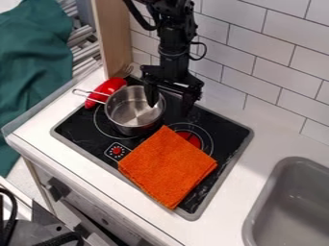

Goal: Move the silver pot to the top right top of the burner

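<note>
Got black two-finger gripper (170,107) spread apart at right rim of round silver metal pot (133,111). Can see pot on black flat stovetop (225,134), upper left, near square orange cloth (168,166).

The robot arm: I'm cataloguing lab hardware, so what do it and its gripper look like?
The arm is black, with chunky jointed segments and black cables looping out at its sides. The gripper is black too, with a wide, bar-like body and two fingers. I can make out no markings on either.
</note>
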You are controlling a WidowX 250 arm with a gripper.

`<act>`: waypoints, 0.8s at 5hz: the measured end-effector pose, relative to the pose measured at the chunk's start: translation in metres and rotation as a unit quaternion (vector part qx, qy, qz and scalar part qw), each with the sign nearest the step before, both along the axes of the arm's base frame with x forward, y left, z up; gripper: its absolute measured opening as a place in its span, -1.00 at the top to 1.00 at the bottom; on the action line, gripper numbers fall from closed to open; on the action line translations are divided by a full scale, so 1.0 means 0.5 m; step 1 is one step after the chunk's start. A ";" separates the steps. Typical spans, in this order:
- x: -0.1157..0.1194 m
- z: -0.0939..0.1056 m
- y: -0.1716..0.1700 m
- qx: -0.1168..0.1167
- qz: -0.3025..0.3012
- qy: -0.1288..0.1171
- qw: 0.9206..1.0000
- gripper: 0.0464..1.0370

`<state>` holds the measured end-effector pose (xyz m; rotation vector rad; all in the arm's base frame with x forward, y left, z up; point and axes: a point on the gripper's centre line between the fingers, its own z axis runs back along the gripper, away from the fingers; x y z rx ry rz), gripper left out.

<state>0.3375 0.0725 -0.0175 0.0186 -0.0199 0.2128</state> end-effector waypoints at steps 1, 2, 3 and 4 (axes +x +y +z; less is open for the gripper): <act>-0.005 -0.021 0.011 0.006 0.004 0.020 1.000 -0.86; -0.005 -0.028 0.018 0.006 0.005 0.014 1.000 -0.28; -0.005 -0.030 0.015 0.001 0.003 0.014 1.000 0.35; -0.011 -0.034 0.011 -0.004 0.006 0.017 1.000 0.78</act>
